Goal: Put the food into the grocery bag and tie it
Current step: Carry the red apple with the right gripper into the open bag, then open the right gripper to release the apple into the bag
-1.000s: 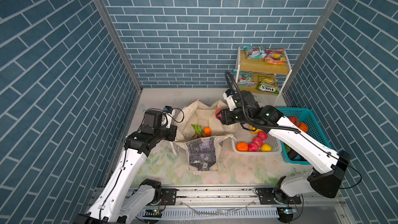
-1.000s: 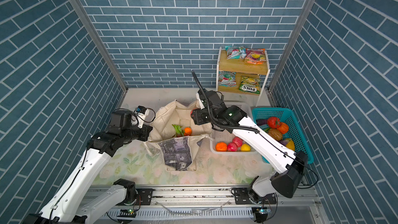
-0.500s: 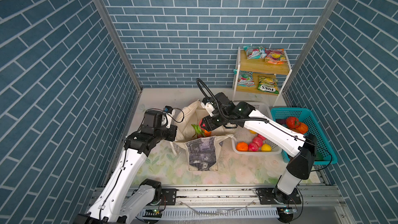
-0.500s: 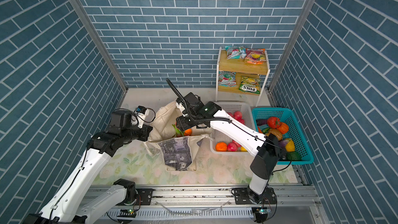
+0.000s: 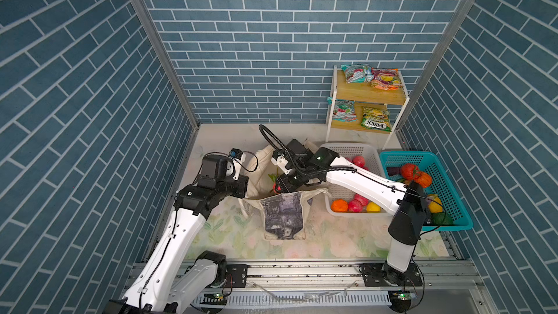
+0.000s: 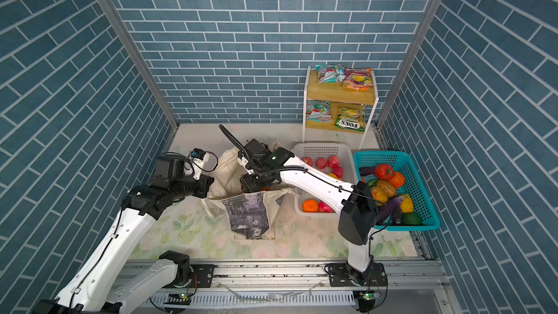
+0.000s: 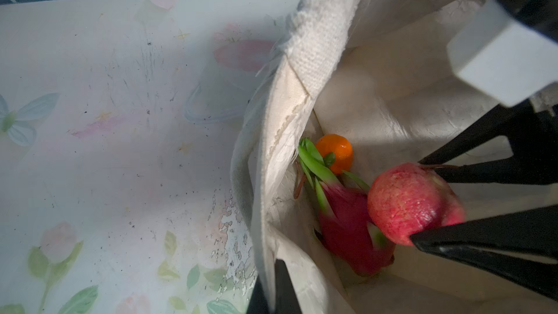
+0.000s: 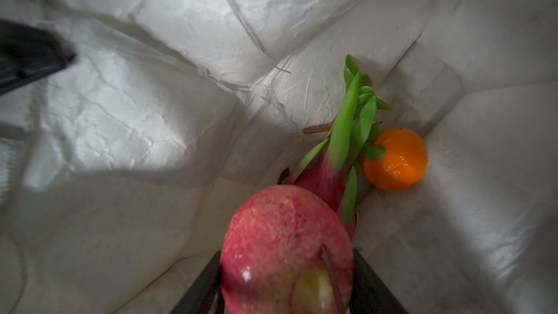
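The right gripper (image 7: pixel 418 202) has its black fingers (image 7: pixel 483 173) clamped on a red apple (image 8: pixel 287 249), one on either side of its widest part, with the stem end turned towards the wrist. It holds the fruit low inside the open mouth of the grocery bag (image 5: pixel 283 215). Just below the apple, on the bag's floor, lie a pink dragon fruit (image 7: pixel 347 225) and, touching its green leaves, an orange (image 8: pixel 395 158). The apple looks smooth, rigid and probably light, so a hold across the middle suits it; once let go it will likely roll against the other fruit. The left gripper (image 7: pixel 270 291) is pinched shut on the bag's left rim, holding the mouth open. The canvas is soft and creased and would slump without that hold; the stitched hem is the firm place to grip, and the straps would serve for tying. The bag stands mid-table, left of the white basket (image 5: pixel 350 149) and teal basket (image 5: pixel 453 228). Snack packets (image 5: pixel 356 73) sit on the shelf (image 5: pixel 368 95) at far right.
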`<state>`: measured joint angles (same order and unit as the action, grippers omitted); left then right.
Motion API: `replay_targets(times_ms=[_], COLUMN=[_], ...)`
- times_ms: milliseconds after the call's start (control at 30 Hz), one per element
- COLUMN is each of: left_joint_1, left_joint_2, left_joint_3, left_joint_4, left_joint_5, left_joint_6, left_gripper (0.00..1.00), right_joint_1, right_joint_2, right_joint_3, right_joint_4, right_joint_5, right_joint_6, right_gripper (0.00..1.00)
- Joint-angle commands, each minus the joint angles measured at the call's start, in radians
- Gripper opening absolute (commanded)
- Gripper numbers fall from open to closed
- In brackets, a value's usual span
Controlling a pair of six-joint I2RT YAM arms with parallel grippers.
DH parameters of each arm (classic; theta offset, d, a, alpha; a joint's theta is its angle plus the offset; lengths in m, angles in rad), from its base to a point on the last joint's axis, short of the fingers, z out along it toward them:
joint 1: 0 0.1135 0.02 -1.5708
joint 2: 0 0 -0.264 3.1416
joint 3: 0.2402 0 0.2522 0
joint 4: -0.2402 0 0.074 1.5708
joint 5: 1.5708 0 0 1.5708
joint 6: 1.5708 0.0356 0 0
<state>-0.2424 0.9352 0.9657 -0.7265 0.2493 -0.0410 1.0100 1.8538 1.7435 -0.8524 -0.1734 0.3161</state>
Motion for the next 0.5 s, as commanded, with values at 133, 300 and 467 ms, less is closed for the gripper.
replay_targets(times_ms=[133, 300, 467], left_joint_1=[0.005, 0.005, 0.005], left_joint_2=[-0.006, -0.007, -0.009], left_joint_3=[-0.014, -0.015, -0.015], left_joint_4=[0.025, 0.025, 0.023], left_joint_5=[0.002, 0.002, 0.003], left_joint_6=[0.004, 0.004, 0.003], left_gripper=[0.0, 0.0, 0.0], right_joint_1=[0.006, 0.006, 0.005], right_joint_2=[0.04, 0.069, 0.094], right_joint_3=[-0.026, -0.046, -0.054], right_joint_4=[-0.014, 0.008, 0.019], right_joint_5=[0.001, 0.015, 0.036], right_joint_6=[-0.044, -0.058, -0.073], right_gripper=[0.41, 0.48, 0.56])
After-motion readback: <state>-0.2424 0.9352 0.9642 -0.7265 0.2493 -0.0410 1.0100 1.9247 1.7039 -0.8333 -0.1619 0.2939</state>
